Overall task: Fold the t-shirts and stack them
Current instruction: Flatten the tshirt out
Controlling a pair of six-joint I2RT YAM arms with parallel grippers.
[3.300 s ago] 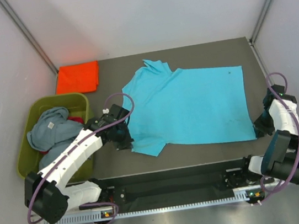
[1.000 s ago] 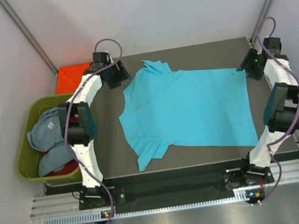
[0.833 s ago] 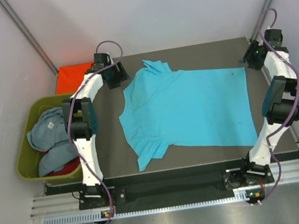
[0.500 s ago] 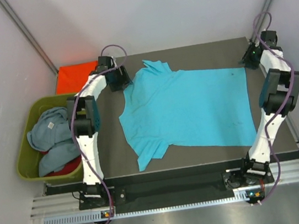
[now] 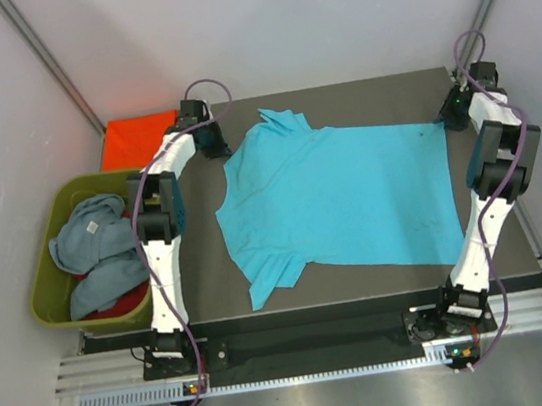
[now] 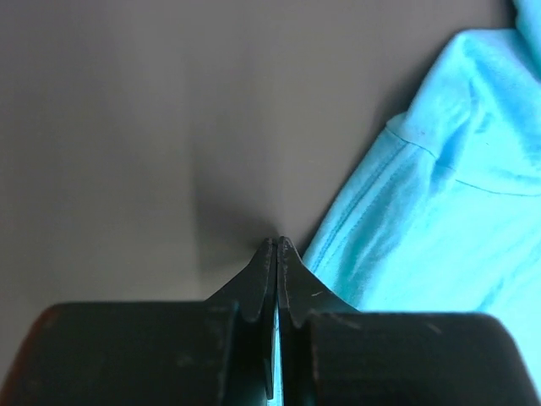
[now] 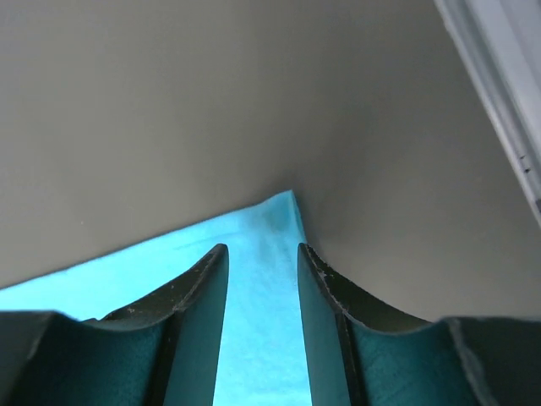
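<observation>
The turquoise t-shirt (image 5: 341,198) is spread flat across the middle of the bench (image 5: 367,97), with its collar towards the far-left corner and its hem along the right edge. The sleeve nearer the near edge is seen bunched over itself.

The left end effector (image 6: 277,245) is closed, and nothing is pinched between its fingers at the edge of the far sleeve, near the far-left corner. The right end effector (image 7: 261,252) is held narrowly apart at the far-right corner. The far hem corner lies between its fingers but is not yet clamped.

The two far extremes of the shirt appear to have been chosen so that the far edge can be lifted level and carried towards the near edge without skewing. It is judged that both grips must be closed on the cloth before any lift is made.

A folded orange-red t-shirt (image 5: 131,142) is laid at the far-left corner, probably as the base of the stack. A grey-blue t-shirt (image 5: 89,239) and a red t-shirt (image 5: 114,308) are left unfolded in the olive-green tub (image 5: 49,287) beside the left edge.
</observation>
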